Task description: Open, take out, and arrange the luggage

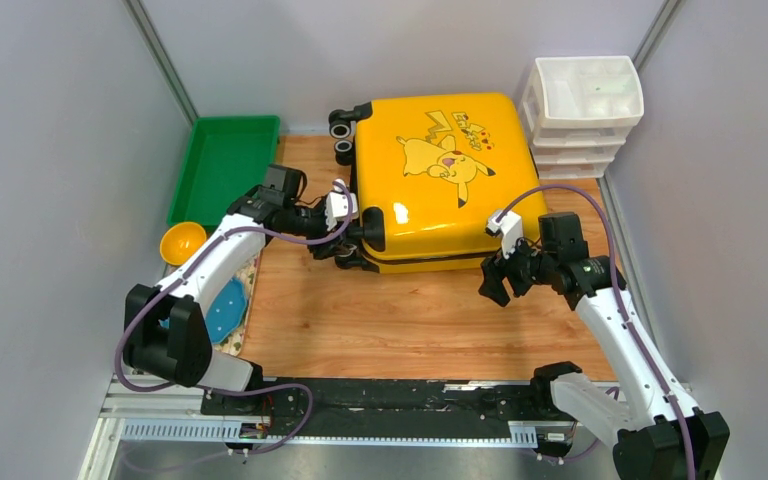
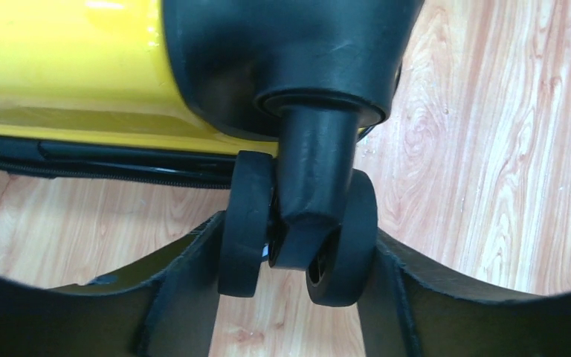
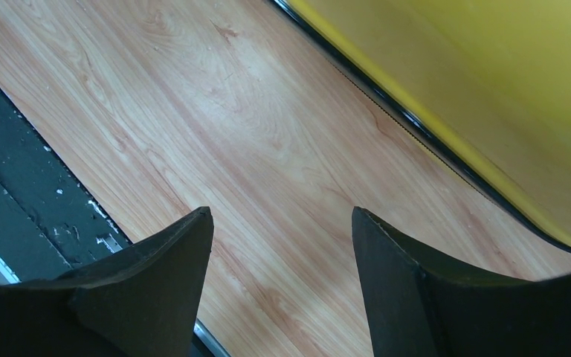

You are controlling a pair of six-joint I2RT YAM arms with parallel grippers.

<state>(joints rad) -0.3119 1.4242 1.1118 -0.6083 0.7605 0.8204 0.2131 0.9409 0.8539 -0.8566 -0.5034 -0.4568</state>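
Note:
The yellow luggage (image 1: 440, 180) with the Pikachu print lies flat and shut on the wooden table, wheels to the left. My left gripper (image 1: 338, 246) is at its near left corner, closing on a black double wheel (image 2: 297, 238). The fingers (image 2: 186, 282) are on both sides of that wheel, with the yellow shell (image 2: 59, 67) above. My right gripper (image 1: 495, 280) is open and empty, hanging over bare wood just off the luggage's near right corner. In the right wrist view the gripper (image 3: 282, 223) is apart from the yellow edge (image 3: 491, 74).
A green tray (image 1: 225, 160) lies at the back left, a white drawer unit (image 1: 585, 110) at the back right. An orange bowl (image 1: 182, 242) and a blue plate (image 1: 225, 310) sit at the left edge. A black rail (image 1: 410, 395) runs along the near edge.

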